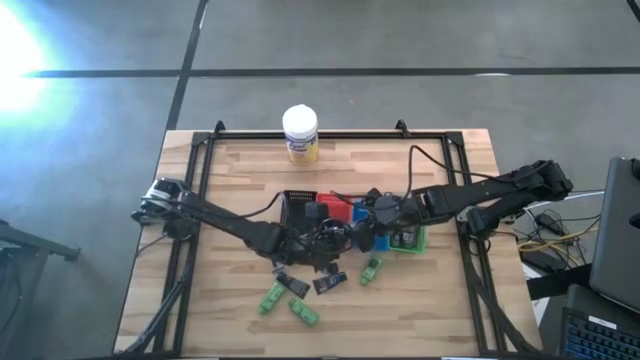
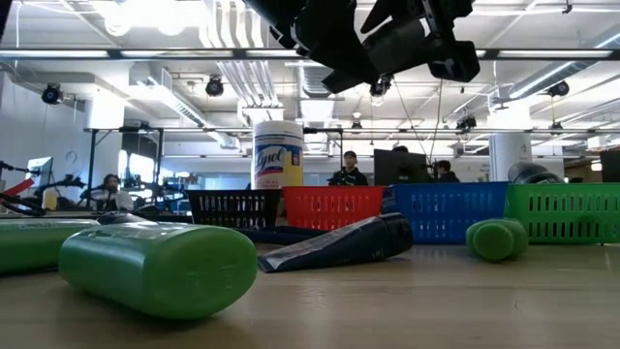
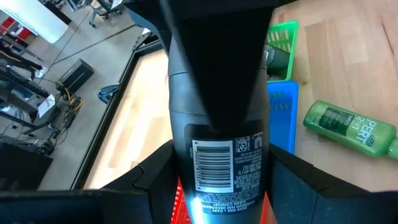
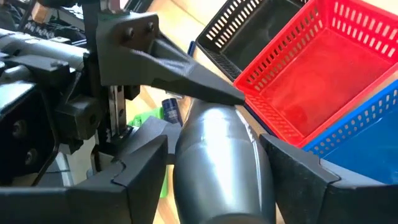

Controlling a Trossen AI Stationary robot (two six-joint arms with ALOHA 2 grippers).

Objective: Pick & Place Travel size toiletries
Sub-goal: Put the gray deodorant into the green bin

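**A:** What do we have crowding the middle of the table (image 1: 240, 170)?

**B:** Four trays in a row: black tray (image 1: 297, 205), red tray (image 1: 338, 208), blue tray (image 4: 367, 127), green tray (image 1: 410, 240). Both arms meet just at their 6 o'clock side. The left gripper (image 3: 217, 180) has its fingers closed around a grey bottle (image 3: 217, 137). The right gripper (image 4: 217, 180) also has the same grey bottle (image 4: 217, 162) between its fingers.

**A:** And the loose toiletries?

**B:** We see green tubes (image 1: 272, 297) and dark packets (image 1: 329, 284) scattered at 6 o'clock of the trays, near the front edge. Another green tube (image 1: 372, 270) lies toward 4 o'clock.

**A:** Open room?

**B:** The yellow jar (image 1: 300, 135) stands alone at 12 o'clock by the far edge. Bare wood lies at 9 and 3 o'clock.
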